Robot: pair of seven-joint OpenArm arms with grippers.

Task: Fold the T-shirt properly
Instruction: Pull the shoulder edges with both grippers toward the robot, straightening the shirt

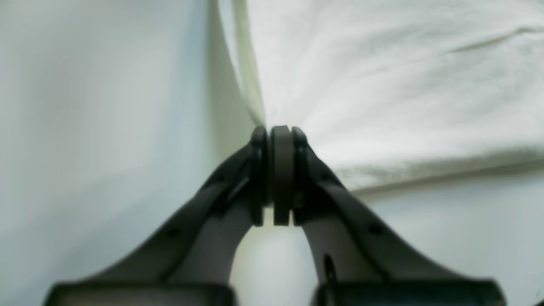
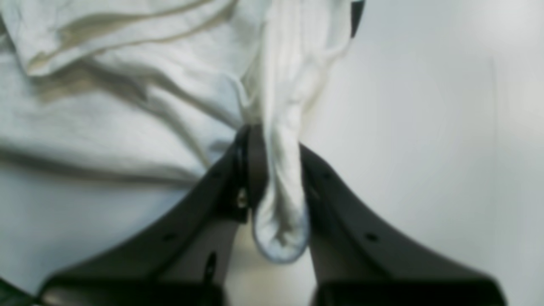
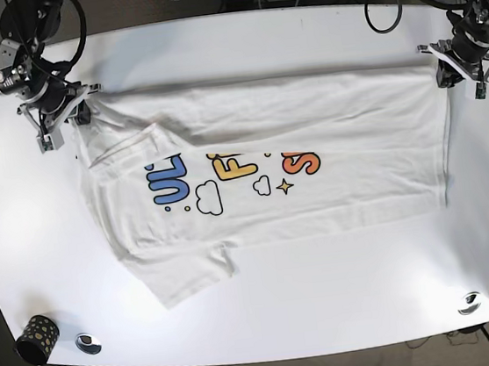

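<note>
T-shirt [image 3: 314, 175], white, lies spread across the white table [image 3: 345, 286], printed side up, with coloured letters, clouds and a star near its middle. Near edge: one sleeve [image 3: 189, 273] juts toward the front of the table. At the table's front corners stand a dark speckled cup [image 3: 37, 337] and two small round metal fittings [image 3: 89, 342], [image 3: 468, 302]. Far edge: each arm holds one corner of the shirt. The right gripper [image 2: 278, 170] is clamped on a bunched fold of cloth, which hangs out below its jaws. The left gripper [image 1: 280, 170] is pinched tight at the very edge of the shirt's corner; the wrist view is blurred, so how much cloth lies between the jaws cannot be told.
</note>
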